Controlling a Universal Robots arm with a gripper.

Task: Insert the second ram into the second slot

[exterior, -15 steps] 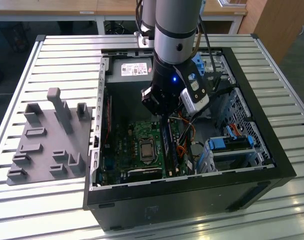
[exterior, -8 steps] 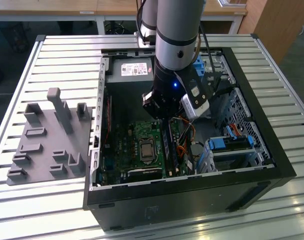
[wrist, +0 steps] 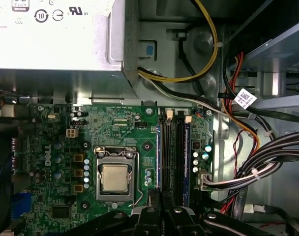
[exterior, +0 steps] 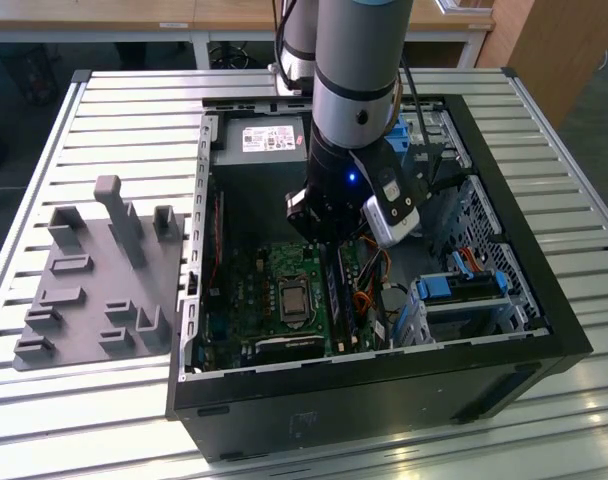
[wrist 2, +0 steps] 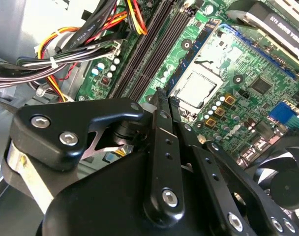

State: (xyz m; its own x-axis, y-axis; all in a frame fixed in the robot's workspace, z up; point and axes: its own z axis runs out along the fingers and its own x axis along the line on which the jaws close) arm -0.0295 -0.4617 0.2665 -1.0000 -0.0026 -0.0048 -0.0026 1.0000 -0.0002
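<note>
In the exterior view the arm [exterior: 354, 90] reaches straight down into the open case [exterior: 384, 400], so its gripper [exterior: 322, 232] meets the board [exterior: 264, 300] from above, the way a stick has to enter a slot. The grey fixture [exterior: 94, 270] lies on the table [exterior: 114, 110] at nine o'clock from the case (the exterior view's left), close beside it and out of the arm's way. In the second wrist view the fingers [wrist 2: 162, 147] are drawn close, tips almost meeting just beside a white latch [wrist 2: 149, 105] at the end of the slots [wrist 2: 149, 54], near the socket [wrist 2: 196, 88]. The cables [wrist 2: 75, 54] are bundled off to one side, which leaves the slots free. Whether the tips nip a thin edge or only bear on it, I cannot tell. In the first wrist view a thin blue strip, which I take for the second ram [wrist: 158, 157], stands edge-on in the slot just beside the socket [wrist: 115, 177]. It runs in line with the gap between the fingertips, its near end reaching them, an alignment that would suit a stick gripped by its flat faces or pressed home. Another blue stick [wrist: 187, 162] sits in the slot farthest from the socket, with dark slots between.
</note>
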